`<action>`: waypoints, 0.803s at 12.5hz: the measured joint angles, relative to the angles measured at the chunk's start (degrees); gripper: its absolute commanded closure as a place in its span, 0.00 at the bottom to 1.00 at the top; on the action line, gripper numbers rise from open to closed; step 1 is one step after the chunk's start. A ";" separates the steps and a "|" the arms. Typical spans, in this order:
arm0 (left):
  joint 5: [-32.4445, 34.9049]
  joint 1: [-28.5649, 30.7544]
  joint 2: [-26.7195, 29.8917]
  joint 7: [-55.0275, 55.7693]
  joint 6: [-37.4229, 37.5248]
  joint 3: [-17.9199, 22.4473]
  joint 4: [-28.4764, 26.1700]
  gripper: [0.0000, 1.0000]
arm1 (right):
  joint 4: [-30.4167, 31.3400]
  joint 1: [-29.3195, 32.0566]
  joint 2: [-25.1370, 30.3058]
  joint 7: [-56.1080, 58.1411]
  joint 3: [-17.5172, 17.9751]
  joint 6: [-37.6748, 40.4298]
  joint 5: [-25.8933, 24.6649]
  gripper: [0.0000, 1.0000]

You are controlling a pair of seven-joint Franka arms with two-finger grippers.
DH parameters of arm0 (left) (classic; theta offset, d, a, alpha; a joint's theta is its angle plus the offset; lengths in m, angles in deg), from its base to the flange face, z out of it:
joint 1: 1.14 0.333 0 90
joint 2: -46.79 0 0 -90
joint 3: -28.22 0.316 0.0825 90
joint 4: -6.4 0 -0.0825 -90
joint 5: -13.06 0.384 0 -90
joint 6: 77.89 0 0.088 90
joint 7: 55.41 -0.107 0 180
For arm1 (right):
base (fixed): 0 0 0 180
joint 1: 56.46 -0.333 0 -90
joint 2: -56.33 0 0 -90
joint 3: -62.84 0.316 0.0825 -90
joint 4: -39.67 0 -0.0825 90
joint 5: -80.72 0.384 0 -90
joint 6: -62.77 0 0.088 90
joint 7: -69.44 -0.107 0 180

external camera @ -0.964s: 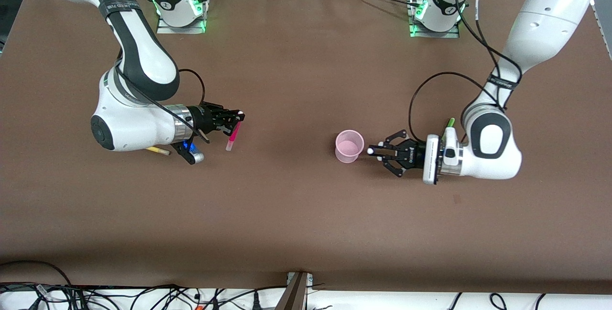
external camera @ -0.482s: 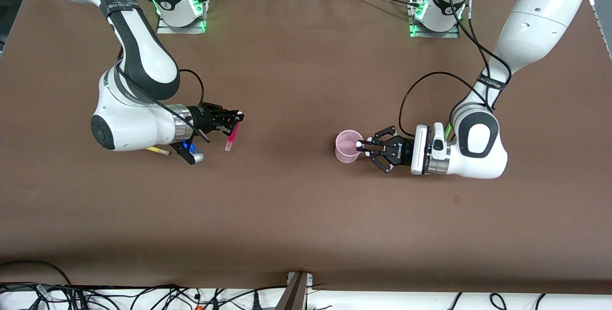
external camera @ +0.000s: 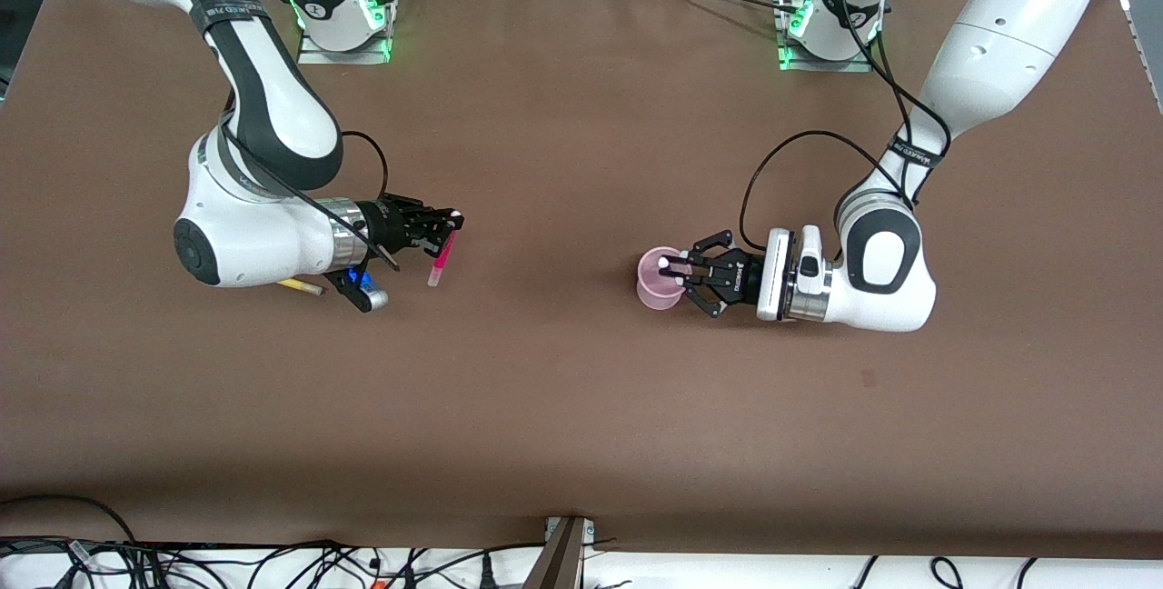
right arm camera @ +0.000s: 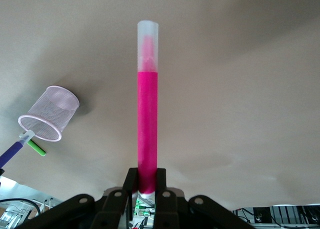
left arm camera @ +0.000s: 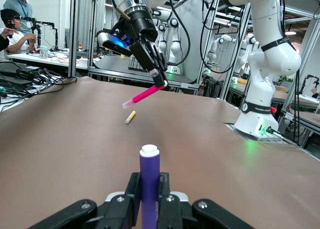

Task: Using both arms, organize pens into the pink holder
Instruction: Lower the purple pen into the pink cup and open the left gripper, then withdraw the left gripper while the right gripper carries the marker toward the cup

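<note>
My left gripper [external camera: 677, 267] is shut on the dark purple pen [external camera: 666, 263] and holds its pale tip over the rim of the pink holder [external camera: 656, 284]. The left wrist view shows that pen [left arm camera: 149, 181] upright between the shut fingers [left arm camera: 149, 189]. My right gripper [external camera: 452, 224] is shut on the magenta pen [external camera: 442, 257], which hangs over bare table toward the right arm's end; it also shows in the right wrist view [right arm camera: 147, 119]. The yellow pen [external camera: 300, 285] lies partly under the right arm. The light green pen [right arm camera: 36, 148] lies well away from the holder [right arm camera: 50, 120]; the left arm hides it in the front view.
The brown table [external camera: 563, 407] is bordered by loose cables [external camera: 273, 562] along the edge nearest the front camera. The two arm bases [external camera: 822, 21] stand at the edge farthest from it. The right wrist camera's blue light [external camera: 362, 280] glows near the yellow pen.
My left arm has moved toward the right arm's end with the purple pen, from beside the holder to over its rim, covering the green pen. The right arm has stayed still.
</note>
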 measured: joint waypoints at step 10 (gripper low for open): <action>3.06 2.78 4.99 13.37 0.23 0.12 0.61 0.00 | 0.01 -1.48 -0.22 -3.34 0.13 -0.68 0.17 1.00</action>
